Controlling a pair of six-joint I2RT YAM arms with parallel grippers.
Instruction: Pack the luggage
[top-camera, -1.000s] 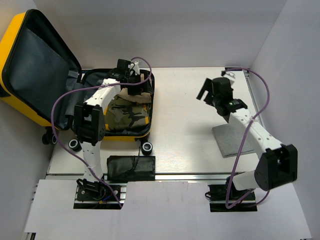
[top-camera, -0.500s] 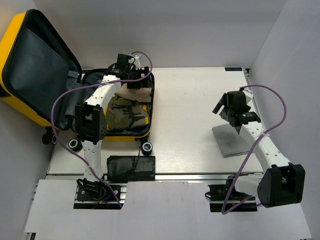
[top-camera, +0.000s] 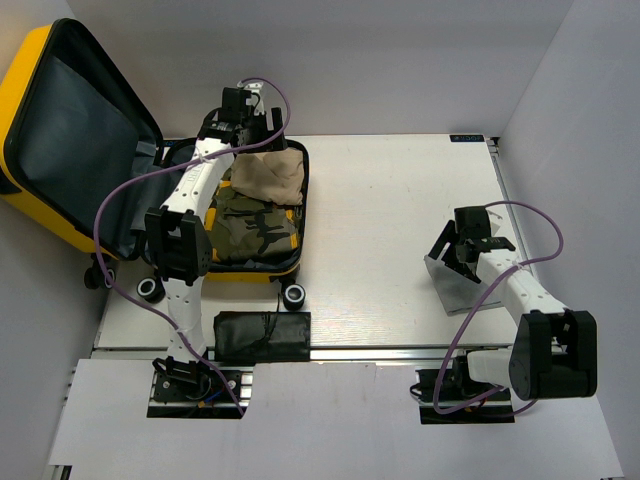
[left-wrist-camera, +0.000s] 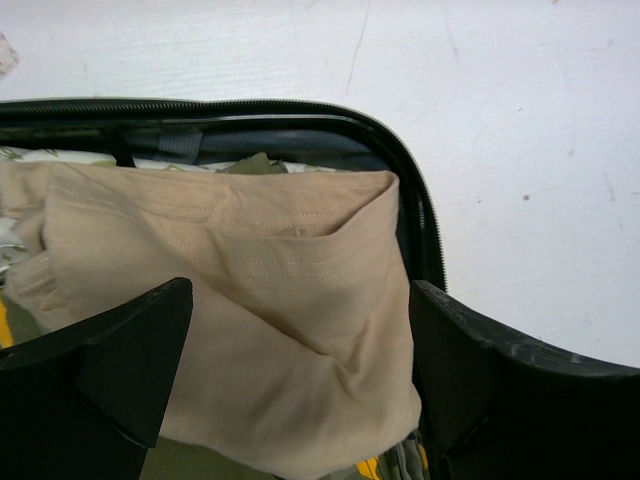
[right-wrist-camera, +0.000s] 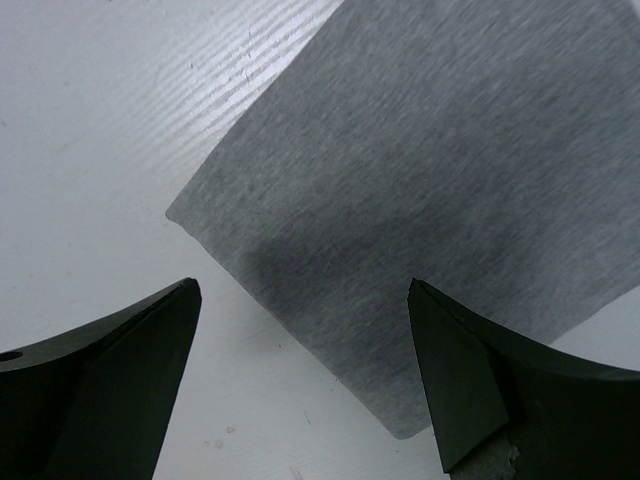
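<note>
White counter (top-camera: 380, 200), luggage (top-camera: 250, 272) lying twelve-to-six, wheels (top-camera: 293, 295) at six, lid (top-camera: 80, 130) toward nine, left fingers (left-wrist-camera: 100, 390) wide over tan garment (left-wrist-camera: 250, 290), right fingers (right-wrist-camera: 480, 390) wide over cloth (right-wrist-camera: 450, 180).

I read the luggage (top-camera: 80, 130) as a yellow shell with dark grey lining. Inside it, a plain tan garment (top-camera: 272, 175), stitched in the same tan, sits next to a camouflage garment (top-camera: 250, 225) blotched in olive, dark green and black. Its wheel (top-camera: 293, 295) is black with a pale hub. On the luggage's near side lies a plain black pouch (top-camera: 262, 337). Well to its right, a heathered grey cloth (right-wrist-camera: 450, 180) lies on the white table (top-camera: 380, 200). A purple cable (top-camera: 108, 215) crosses the luggage. The left gripper (left-wrist-camera: 300, 290) and right gripper (right-wrist-camera: 303, 285) are black.
</note>
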